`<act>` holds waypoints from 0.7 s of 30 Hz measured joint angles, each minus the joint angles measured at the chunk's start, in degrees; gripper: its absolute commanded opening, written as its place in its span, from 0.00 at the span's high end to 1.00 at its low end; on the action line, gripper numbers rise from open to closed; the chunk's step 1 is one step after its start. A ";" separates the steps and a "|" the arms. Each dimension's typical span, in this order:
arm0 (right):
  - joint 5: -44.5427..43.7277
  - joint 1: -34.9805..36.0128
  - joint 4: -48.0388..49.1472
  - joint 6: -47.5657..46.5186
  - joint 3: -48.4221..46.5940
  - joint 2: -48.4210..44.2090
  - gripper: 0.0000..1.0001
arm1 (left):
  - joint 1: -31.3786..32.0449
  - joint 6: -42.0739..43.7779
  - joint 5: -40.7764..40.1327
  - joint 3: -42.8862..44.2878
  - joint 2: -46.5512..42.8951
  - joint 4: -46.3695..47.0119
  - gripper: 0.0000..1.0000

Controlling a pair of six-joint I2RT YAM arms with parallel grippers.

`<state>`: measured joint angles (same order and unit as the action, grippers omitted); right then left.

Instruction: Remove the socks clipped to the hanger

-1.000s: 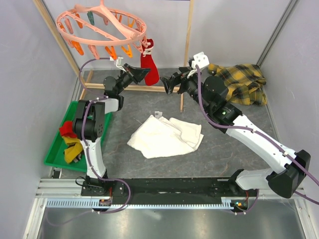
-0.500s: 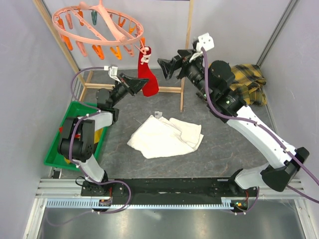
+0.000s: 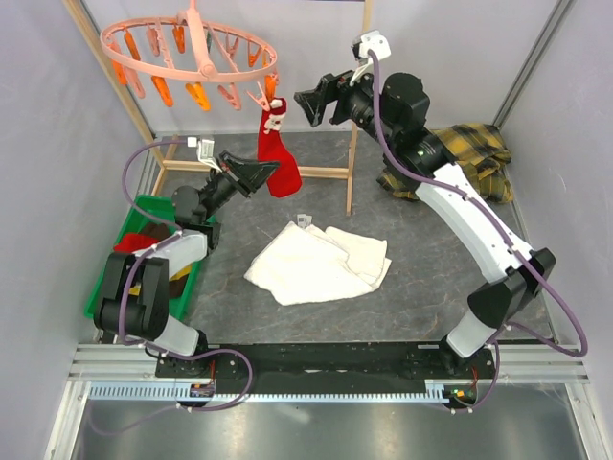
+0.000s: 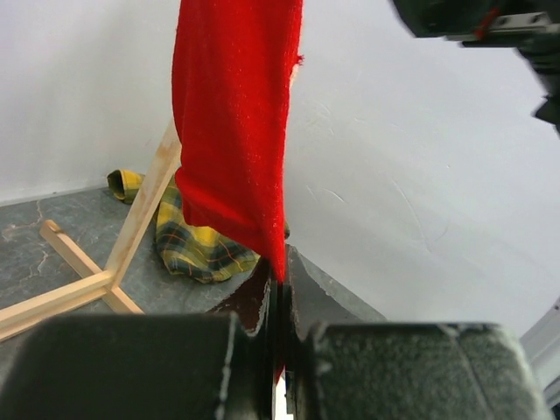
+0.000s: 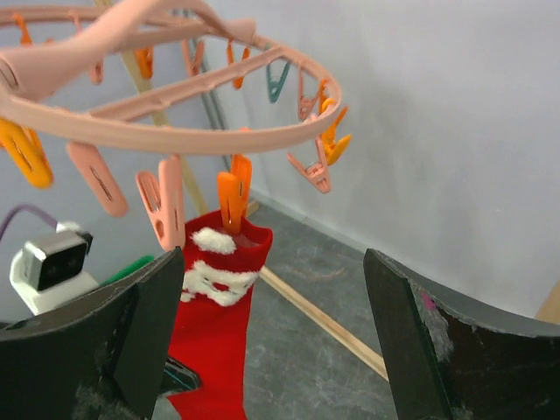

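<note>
The pink hanger (image 3: 192,48) hangs at the top left, its ring (image 5: 175,122) lined with pink and orange clips. One red sock (image 3: 276,153) with a white pattern dangles from an orange clip (image 5: 232,197). My left gripper (image 3: 265,172) is shut on the lower edge of that sock (image 4: 232,131), which is pinched between the fingertips (image 4: 282,271). My right gripper (image 3: 311,101) stands open just right of the clip, and the sock's cuff (image 5: 219,262) lies ahead of its left finger (image 5: 131,341).
A green tray (image 3: 123,230) at the left holds other socks, partly hidden by my left arm. A white towel (image 3: 321,259) lies mid-table. The plaid shirt (image 3: 469,158) is at the back right. Wooden rack bars (image 3: 354,144) stand behind the sock.
My right gripper has risen and moved left to the clip's height. My left arm drew back with the sock still pinched. The hanger swung and turned.
</note>
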<state>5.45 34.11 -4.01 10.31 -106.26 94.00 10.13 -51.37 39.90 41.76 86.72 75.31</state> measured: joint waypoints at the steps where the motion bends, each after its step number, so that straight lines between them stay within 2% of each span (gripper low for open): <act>1: 1.33 -0.22 -0.17 -0.02 -0.42 0.76 0.10 | -0.26 -0.46 0.35 -0.26 -0.48 0.07 0.98; 12: 20.22 -2.25 0.98 0.98 -4.09 6.21 0.05 | -5.90 -9.46 5.11 -0.31 -1.90 0.07 0.98; 21: 27.56 -3.54 6.62 6.08 -6.84 11.19 0.06 | -10.08 -16.61 10.03 0.83 -2.03 0.02 0.98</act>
<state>33.01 30.57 2.61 16.38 -113.10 105.19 0.05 -67.99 49.93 42.59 84.68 75.33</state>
